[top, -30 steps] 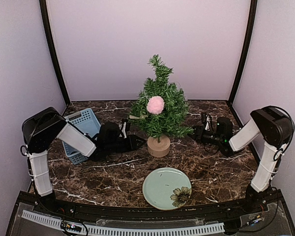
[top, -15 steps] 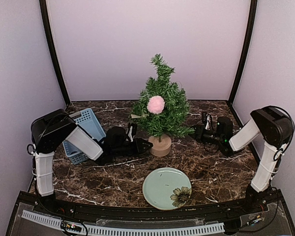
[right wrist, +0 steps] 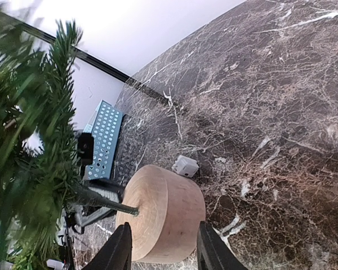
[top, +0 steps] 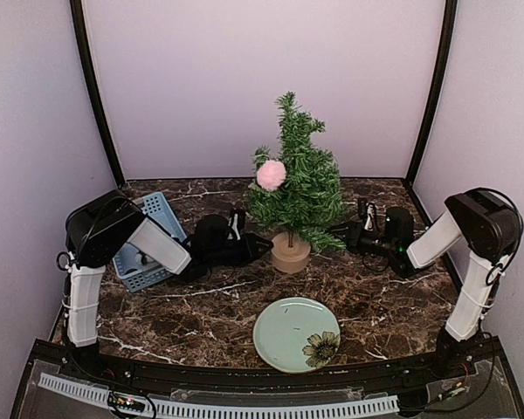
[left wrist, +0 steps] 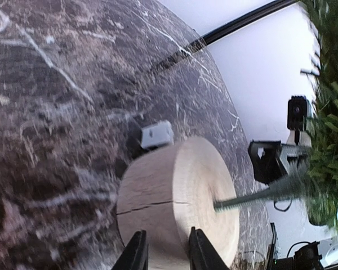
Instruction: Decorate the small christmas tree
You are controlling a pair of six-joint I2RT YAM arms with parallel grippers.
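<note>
**A:** How do the hands stand?

**B:** The left gripper (left wrist: pixel 167 233) has its fingers a narrow gap apart and clasps nothing. Its tips sit right at the side of the stump (left wrist: pixel 174 191); I cannot tell whether they touch it. The right gripper (right wrist: pixel 164 225) is spread wider and is also empty. It points at the same stump from the other side, a little short of it.

**A:** And the tree?

**B:** The small christmas tree (top: pixel 299 179) stands on that light-wood stump toward the back middle of the table, between the two grippers. A pink pompom (top: pixel 272 175) sits on its left branches.

**A:** What lies around it?

**B:** A small white block (right wrist: pixel 185 166) just beside the stump. A blue perforated basket (top: pixel 157 214) is at the left, behind the left arm. A pale green plate (top: pixel 284 336) lies near the front edge, well apart from the tree.

**A:** The surface, the room?

**B:** A dark brown marble-patterned table (top: pixel 210 305) with white veins. Pale lilac walls (top: pixel 262 78) close it in, with black posts (top: pixel 92 96) at the back corners.

**A:** Anything to read?

**B:** The only marking I can make out is a dark flower (top: pixel 321 348) printed by the plate's rim.
</note>
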